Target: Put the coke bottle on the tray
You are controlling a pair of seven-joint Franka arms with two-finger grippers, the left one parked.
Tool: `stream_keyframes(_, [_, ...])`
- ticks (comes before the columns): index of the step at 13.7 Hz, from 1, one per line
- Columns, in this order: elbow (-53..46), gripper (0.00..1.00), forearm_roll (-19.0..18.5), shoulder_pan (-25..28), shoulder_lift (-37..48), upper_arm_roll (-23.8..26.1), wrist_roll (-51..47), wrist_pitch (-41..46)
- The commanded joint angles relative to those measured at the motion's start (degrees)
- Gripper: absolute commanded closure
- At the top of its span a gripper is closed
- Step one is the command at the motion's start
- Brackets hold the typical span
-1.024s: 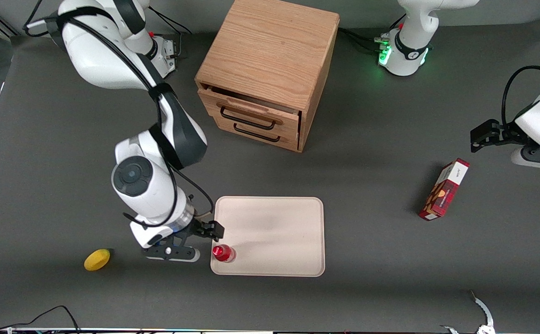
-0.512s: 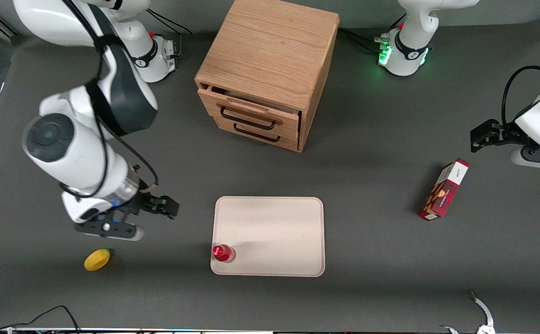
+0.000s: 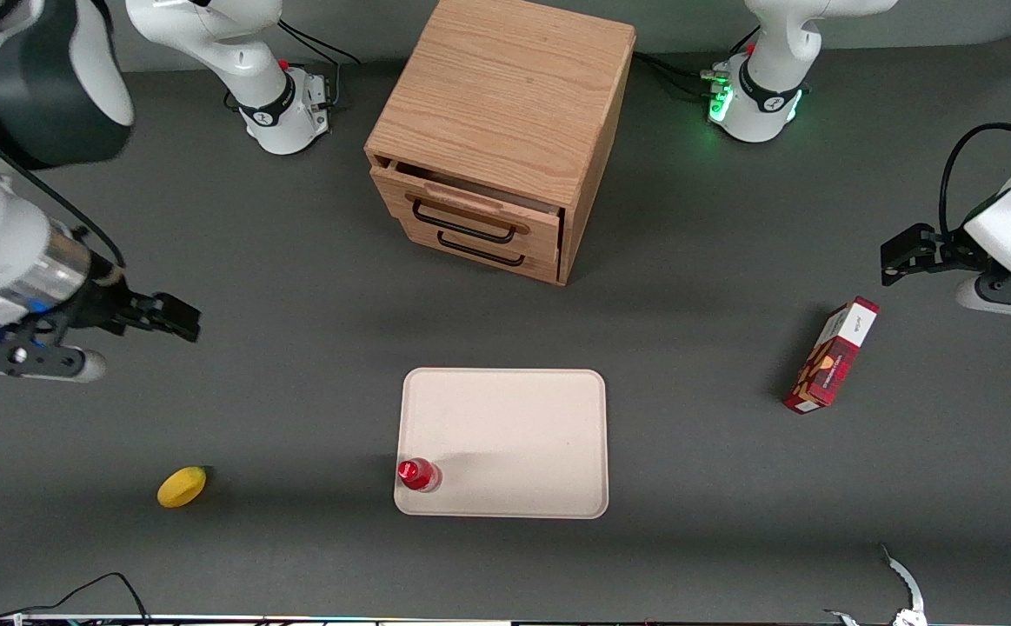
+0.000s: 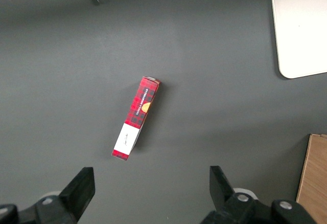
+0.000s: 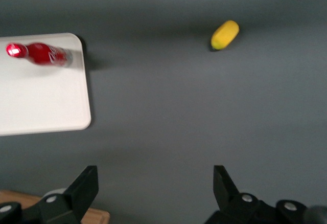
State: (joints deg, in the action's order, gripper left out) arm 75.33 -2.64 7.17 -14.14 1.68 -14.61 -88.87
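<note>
The coke bottle (image 3: 418, 475) is small and red with a red cap. It stands upright on the tray (image 3: 522, 435), in the tray's corner nearest the front camera at the working arm's end. The tray is flat, pale beige-pink, with rounded corners. The bottle (image 5: 43, 53) and the tray (image 5: 41, 101) also show in the right wrist view. My gripper (image 3: 176, 317) is open and empty, raised above the bare table well away from the tray, toward the working arm's end of the table. In its own view the gripper (image 5: 156, 183) has its jaws wide apart with nothing between them.
A yellow lemon (image 3: 182, 486) lies on the table toward the working arm's end, also seen in the right wrist view (image 5: 225, 35). A wooden drawer cabinet (image 3: 505, 130) stands farther from the front camera than the tray. A red carton (image 3: 831, 355) lies toward the parked arm's end.
My gripper has drawn away from the bottle and the tray, rising and moving toward the working arm's end of the table. The bottle stays standing on the tray.
</note>
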Motion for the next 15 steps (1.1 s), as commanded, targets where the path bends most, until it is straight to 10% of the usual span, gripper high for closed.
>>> stream_keyframes(1, [2.6,0.0,0.0,-2.7,4.1,0.5,4.1,3.0])
stream_keyframes(15, [3.5,0.0,1.1,-3.7,11.9,0.0,7.1,3.0])
